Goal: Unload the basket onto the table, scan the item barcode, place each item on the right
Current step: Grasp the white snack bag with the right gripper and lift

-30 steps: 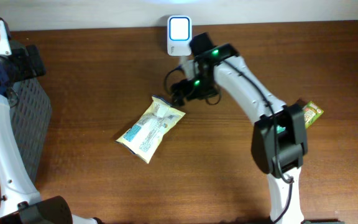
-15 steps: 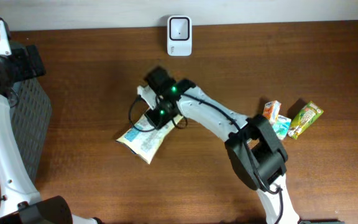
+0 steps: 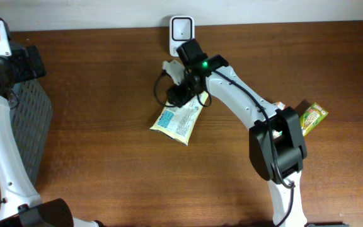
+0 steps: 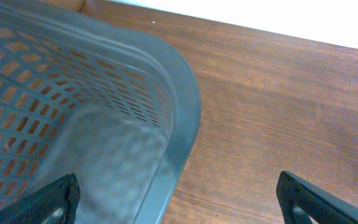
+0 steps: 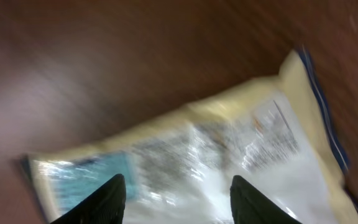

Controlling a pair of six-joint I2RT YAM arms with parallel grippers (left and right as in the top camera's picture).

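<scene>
Pale yellow and glossy, with a blue patch at one end: one snack packet point(image 3: 176, 120), lying slantwise on the brown wooden bench point(image 3: 106, 176), nearer the back edge than the front and about midway along it. Far end of it covered from above by the right gripper point(image 3: 181, 94), so only the nearer, blue-patched part seen whole in the overhead view. Print on it too small to read there, and smeared in the right wrist view, where the packet fills the lower part of the picture behind two dark fingertips point(image 5: 112, 198) standing apart. Those tips half open over the wrapper; that gripper is closing on it, not letting go. Just behind, at the back edge of the bench, one white scanner point(image 3: 181, 33) with an unlit square face, its lower part hidden by the gripper's wrist. Further out, toward the right edge, one green-and-yellow packet point(image 3: 314, 117) in plain sight, and beside it a sliver of one orange packet point(image 3: 278, 106), the rest cut off by the right arm point(image 3: 276, 142). At the left edge, one grey slotted basket point(image 3: 33, 126), partly out of frame. Above its rounded rim point(image 4: 188, 118), the left gripper point(image 4: 179, 205) spread wide and released, nothing between its two tips, only their ends showing at the bottom corners of the left wrist view.
</scene>
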